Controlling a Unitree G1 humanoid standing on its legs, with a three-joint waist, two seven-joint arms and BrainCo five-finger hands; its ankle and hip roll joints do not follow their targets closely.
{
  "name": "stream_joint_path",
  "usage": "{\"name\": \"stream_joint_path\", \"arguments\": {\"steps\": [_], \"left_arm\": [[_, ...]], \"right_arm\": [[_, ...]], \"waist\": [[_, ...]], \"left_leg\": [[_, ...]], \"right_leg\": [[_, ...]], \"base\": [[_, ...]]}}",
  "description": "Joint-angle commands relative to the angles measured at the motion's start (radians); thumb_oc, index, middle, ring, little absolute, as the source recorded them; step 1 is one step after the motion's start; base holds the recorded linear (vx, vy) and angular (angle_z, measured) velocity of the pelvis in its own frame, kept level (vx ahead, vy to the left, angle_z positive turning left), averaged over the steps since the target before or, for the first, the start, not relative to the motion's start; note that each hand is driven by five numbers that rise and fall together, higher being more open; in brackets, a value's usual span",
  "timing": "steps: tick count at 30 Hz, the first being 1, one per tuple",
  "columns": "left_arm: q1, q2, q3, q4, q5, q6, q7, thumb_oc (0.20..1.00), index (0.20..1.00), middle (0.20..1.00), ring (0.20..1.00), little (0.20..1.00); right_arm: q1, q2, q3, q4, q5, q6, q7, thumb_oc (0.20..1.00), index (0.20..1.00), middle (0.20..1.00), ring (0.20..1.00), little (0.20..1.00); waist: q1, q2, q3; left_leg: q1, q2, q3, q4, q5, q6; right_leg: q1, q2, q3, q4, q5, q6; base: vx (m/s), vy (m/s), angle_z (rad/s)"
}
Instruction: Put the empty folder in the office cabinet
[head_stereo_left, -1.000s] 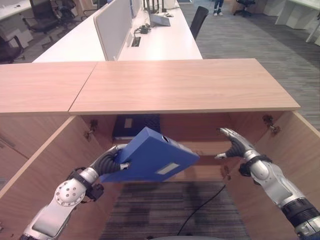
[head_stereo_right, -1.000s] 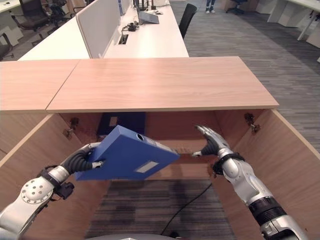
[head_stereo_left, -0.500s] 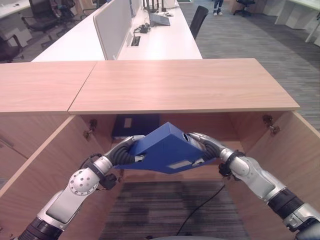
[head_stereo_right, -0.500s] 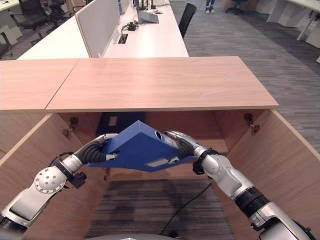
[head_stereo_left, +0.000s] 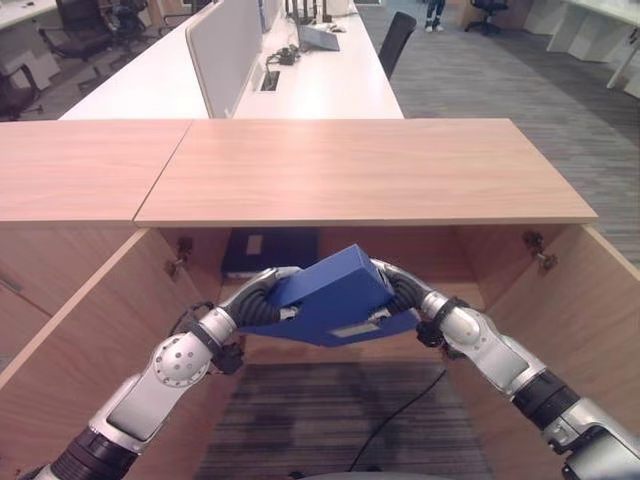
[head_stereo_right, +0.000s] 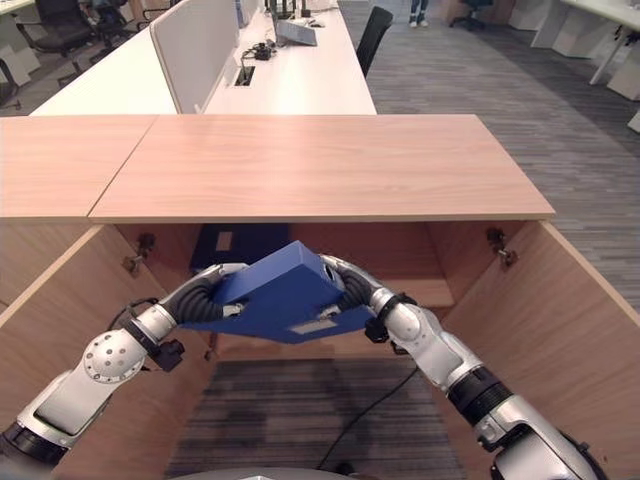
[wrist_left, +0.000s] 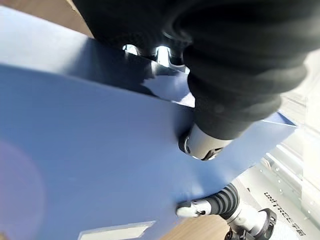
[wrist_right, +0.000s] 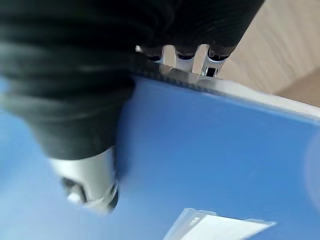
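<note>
Left hand clamped on the blue folder (head_stereo_left: 330, 297), right hand still closing on it, left hand (head_stereo_left: 262, 298) at its left edge and right hand (head_stereo_left: 397, 290) at its right, long axis crosswise between them, tilted, just before the open office cabinet (head_stereo_left: 440, 255).

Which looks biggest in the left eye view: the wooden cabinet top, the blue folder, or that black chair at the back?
1. Wooden cabinet top.
2. Blue folder, held by the left hand, the right hand closing on it.
3. Black chair, though it stands far from the camera, so its true size is unsure.
</note>
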Motion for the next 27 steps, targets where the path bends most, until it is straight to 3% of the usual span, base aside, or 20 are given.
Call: {"name": "stream_joint_path", "arguments": {"steps": [1, 13, 14, 15, 16, 20, 23, 25, 27], "left_arm": [[-0.192, -0.069, -0.051, -0.180, -0.169, -0.146, 0.041, 0.200, 0.200, 0.200, 0.200, 0.200], [-0.264, -0.082, -0.052, -0.214, -0.167, -0.167, 0.037, 0.200, 0.200, 0.200, 0.200, 0.200], [-0.252, -0.079, -0.047, -0.192, -0.132, -0.157, 0.036, 0.805, 0.805, 0.805, 0.805, 0.805], [-0.251, -0.079, -0.047, -0.192, -0.130, -0.157, 0.037, 0.805, 0.805, 0.805, 0.805, 0.805], [-0.217, -0.078, -0.033, -0.154, -0.102, -0.144, 0.035, 1.000, 1.000, 1.000, 1.000, 1.000], [-0.147, -0.081, -0.002, -0.068, -0.052, -0.116, 0.034, 1.000, 1.000, 1.000, 1.000, 1.000], [0.050, -0.106, 0.127, 0.053, 0.020, -0.063, 0.033, 1.000, 1.000, 1.000, 1.000, 1.000], [0.254, -0.247, 0.242, 0.334, -0.059, 0.016, 0.019, 1.000, 1.000, 1.000, 1.000, 1.000], [0.279, -0.306, 0.251, 0.494, -0.132, 0.056, 0.018, 1.000, 1.000, 1.000, 1.000, 1.000]], "right_arm": [[-0.061, 0.107, 0.134, 0.000, 0.083, -0.036, 0.083, 0.200, 0.200, 0.200, 0.200, 0.200], [-0.103, 0.086, 0.229, 0.011, 0.165, -0.023, 0.211, 0.200, 0.200, 0.200, 0.200, 0.200], [-0.100, 0.083, 0.228, 0.030, 0.152, -0.020, 0.212, 0.200, 0.200, 0.200, 0.200, 0.200], [-0.100, 0.084, 0.229, 0.031, 0.152, -0.021, 0.211, 0.200, 0.200, 0.200, 0.200, 0.200], [-0.084, 0.087, 0.219, 0.068, 0.138, -0.013, 0.208, 0.200, 0.200, 0.200, 0.200, 0.200], [-0.028, 0.083, 0.183, 0.116, 0.131, -0.002, 0.201, 0.200, 0.200, 0.200, 0.200, 0.200], [0.132, 0.075, 0.045, 0.170, 0.152, 0.026, 0.186, 0.200, 0.200, 0.200, 0.200, 0.200], [0.312, 0.109, -0.163, 0.237, 0.218, 0.052, 0.147, 0.200, 0.200, 0.200, 0.200, 0.200], [0.336, 0.118, -0.217, 0.268, 0.233, 0.066, 0.128, 0.200, 0.200, 0.200, 0.200, 0.200]], "waist": [[0.014, -0.056, -0.030], [0.027, -0.062, -0.030], [0.029, -0.062, -0.031], [0.029, -0.062, -0.031], [0.031, -0.062, -0.029], [0.031, -0.061, -0.028], [0.033, -0.059, -0.019], [0.022, -0.056, -0.002], [0.017, -0.055, 0.000]], "left_leg": [[0.010, -0.005, -0.043, 0.002, -0.096, -0.015], [0.008, -0.002, -0.049, 0.002, -0.090, -0.023], [0.008, -0.001, -0.048, 0.002, -0.090, -0.024], [0.008, -0.001, -0.048, 0.002, -0.090, -0.024], [0.008, 0.000, -0.047, 0.002, -0.089, -0.025], [0.008, 0.001, -0.048, 0.002, -0.089, -0.026], [0.007, 0.005, -0.051, 0.002, -0.086, -0.029], [-0.005, 0.017, -0.057, 0.002, -0.080, -0.031], [-0.014, 0.021, -0.059, 0.002, -0.071, -0.031]], "right_leg": [[0.036, -0.046, -0.042, 0.006, -0.029, 0.069], [0.036, -0.048, -0.052, 0.006, -0.031, 0.069], [0.037, -0.047, -0.054, 0.006, -0.032, 0.070], [0.037, -0.047, -0.054, 0.006, -0.032, 0.070], [0.038, -0.046, -0.055, 0.006, -0.033, 0.069], [0.039, -0.044, -0.057, 0.006, -0.034, 0.067], [0.042, -0.041, -0.059, 0.006, -0.037, 0.064], [0.029, -0.029, -0.062, 0.006, -0.040, 0.055], [0.019, -0.023, -0.060, 0.006, -0.038, 0.049]], "base": [[0.00, 0.000, 0.00], [0.00, 0.000, 0.00], [0.00, 0.000, 0.00], [0.00, 0.000, 0.00], [0.00, 0.000, 0.00], [0.00, 0.000, 0.00], [0.03, -0.060, 0.04], [0.00, -0.126, 0.03], [-0.01, -0.086, -0.04]]}}
